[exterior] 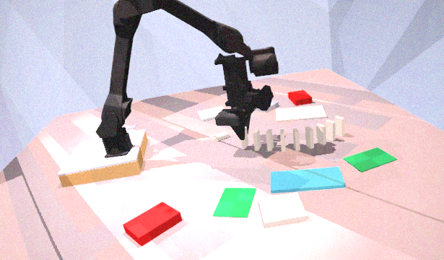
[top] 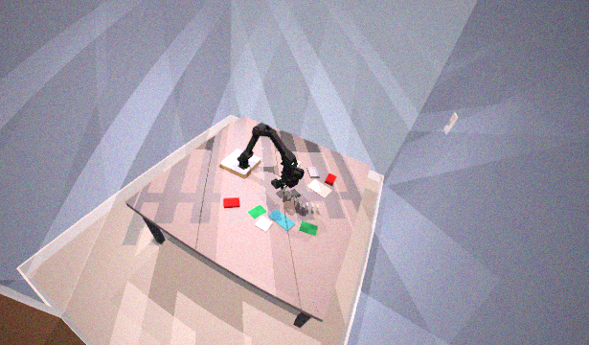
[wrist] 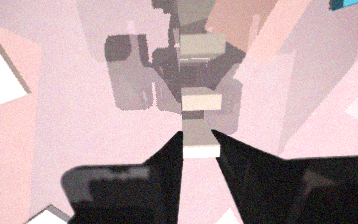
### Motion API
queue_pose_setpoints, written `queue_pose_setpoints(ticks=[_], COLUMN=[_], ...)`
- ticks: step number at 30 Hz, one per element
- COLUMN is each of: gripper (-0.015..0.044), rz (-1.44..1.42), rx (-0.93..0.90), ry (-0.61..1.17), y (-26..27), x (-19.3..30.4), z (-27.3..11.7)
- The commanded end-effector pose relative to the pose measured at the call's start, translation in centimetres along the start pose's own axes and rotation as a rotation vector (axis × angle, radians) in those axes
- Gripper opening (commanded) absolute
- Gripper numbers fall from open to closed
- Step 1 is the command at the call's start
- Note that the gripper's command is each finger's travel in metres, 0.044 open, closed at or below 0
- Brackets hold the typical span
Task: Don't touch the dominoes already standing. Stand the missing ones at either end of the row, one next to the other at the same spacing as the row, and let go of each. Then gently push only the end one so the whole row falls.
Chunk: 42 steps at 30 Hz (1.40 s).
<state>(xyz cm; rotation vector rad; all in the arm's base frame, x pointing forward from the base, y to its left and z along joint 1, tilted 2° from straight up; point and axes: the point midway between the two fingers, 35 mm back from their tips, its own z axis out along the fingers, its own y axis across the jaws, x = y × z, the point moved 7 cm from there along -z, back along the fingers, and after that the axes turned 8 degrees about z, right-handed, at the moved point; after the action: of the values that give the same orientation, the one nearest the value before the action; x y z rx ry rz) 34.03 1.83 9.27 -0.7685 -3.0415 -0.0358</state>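
A curved row of several cream dominoes (top: 312, 208) (exterior: 297, 139) stands upright on the table. The wrist view shows its nearest dominoes (wrist: 201, 101) just beyond the fingers. My gripper (exterior: 244, 134) (wrist: 196, 134) points down at the row's end nearest the robot base and is shut on a cream domino (exterior: 245, 141) (wrist: 201, 151). The held domino is upright, in line with the row and apart from its nearest neighbour. Its foot looks at or very near table level; I cannot tell whether it touches. A small pale block (exterior: 222, 136) lies flat on the base side of the gripper.
A white slab (top: 319, 188) (exterior: 301, 113), a grey block (top: 313, 172) and a red block (top: 330, 179) (exterior: 299, 97) lie behind the row. A blue slab (top: 282, 219) (exterior: 308, 182) and green card (top: 308, 228) (exterior: 370, 159) lie in front. Another red block (exterior: 153, 223) lies farther forward.
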Motion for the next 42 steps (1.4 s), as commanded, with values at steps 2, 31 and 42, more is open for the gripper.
queue_pose_setpoints(ticks=[2, 31, 42], gripper=[0.016, 0.044, 0.044], rz=[0.005, 0.0, -0.86], rx=[0.003, 0.0, -0.003], ry=[-0.003, 0.0, 0.003], y=[0.0, 0.1, 5.4], x=[0.0, 0.0, 9.0], z=[0.1, -13.0, -5.1])
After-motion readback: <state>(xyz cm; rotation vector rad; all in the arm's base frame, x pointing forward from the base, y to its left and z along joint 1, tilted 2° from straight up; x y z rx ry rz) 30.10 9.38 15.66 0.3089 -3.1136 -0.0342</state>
